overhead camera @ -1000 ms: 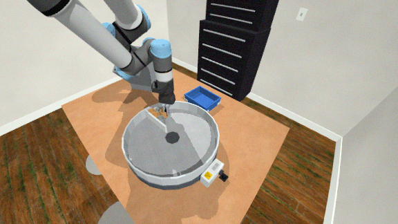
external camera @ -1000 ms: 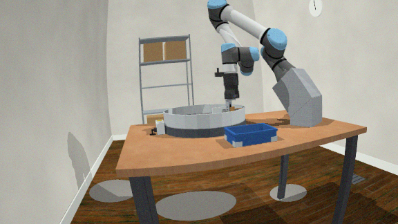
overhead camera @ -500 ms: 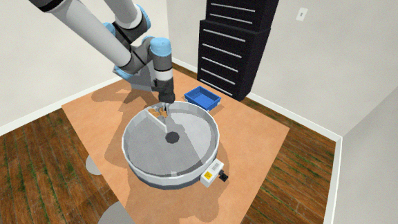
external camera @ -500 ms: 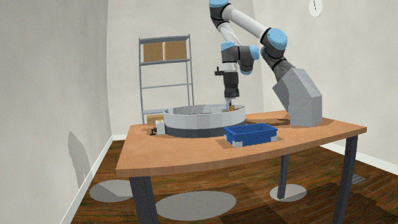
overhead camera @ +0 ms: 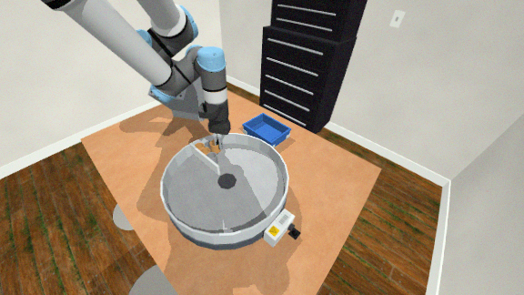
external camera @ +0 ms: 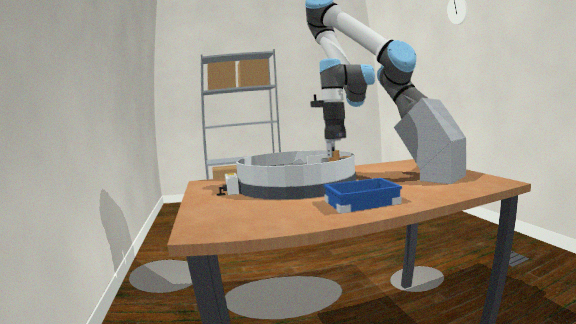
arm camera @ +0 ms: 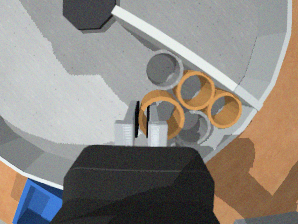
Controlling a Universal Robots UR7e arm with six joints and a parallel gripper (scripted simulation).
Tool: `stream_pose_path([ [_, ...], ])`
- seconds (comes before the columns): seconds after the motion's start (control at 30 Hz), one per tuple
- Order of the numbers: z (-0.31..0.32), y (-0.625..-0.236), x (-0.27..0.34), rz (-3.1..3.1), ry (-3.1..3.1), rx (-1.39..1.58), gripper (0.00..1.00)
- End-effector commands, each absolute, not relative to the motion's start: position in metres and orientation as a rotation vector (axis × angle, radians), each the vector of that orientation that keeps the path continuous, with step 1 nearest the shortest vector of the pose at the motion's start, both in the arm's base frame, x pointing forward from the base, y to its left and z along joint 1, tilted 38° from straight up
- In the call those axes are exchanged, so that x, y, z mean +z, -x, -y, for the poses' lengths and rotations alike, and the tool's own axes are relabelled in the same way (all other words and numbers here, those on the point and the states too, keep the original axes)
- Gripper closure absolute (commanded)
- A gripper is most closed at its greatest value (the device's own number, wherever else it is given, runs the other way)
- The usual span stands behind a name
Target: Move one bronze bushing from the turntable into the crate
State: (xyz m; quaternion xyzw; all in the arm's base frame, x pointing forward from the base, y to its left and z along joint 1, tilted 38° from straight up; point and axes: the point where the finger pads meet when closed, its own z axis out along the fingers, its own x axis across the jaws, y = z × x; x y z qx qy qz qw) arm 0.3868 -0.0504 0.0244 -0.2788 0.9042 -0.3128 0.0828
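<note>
Our gripper [overhead camera: 218, 140] [external camera: 330, 153] [arm camera: 143, 112] is nearly closed, pinching one wall of a bronze bushing [overhead camera: 214, 147] [external camera: 336, 156] [arm camera: 181, 118], one finger inside its bore. The bushing looks slightly raised over the turntable [overhead camera: 205, 235] [external camera: 295, 175] [arm camera: 280, 55]. We judge it stiff, smallish but dense, and slick; that one-wall hold could let it swing.

On the table [overhead camera: 332, 182] [external camera: 220, 220], the turntable [overhead camera: 225, 231] [external camera: 295, 175] [arm camera: 274, 75] is standing near the crate [overhead camera: 266, 129] [external camera: 365, 196] [arm camera: 37, 202], its sleeves [overhead camera: 214, 147] [arm camera: 195, 90] clustering inside along one side of the divider [overhead camera: 206, 159] [arm camera: 175, 50]. In the exterior view, the crate is sitting in front and to the right, and the shelf rack [external camera: 204, 110] is standing behind the table
</note>
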Motion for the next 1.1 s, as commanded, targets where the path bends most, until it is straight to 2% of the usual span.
stream_pose_path([
  [0.0, 0.050, -0.387, 0.025, -2.699, 0.832, -0.934, 1.00],
  [1.07, 0.042, -0.382, 0.037, -2.699, 0.832, -0.934, 1.00],
])
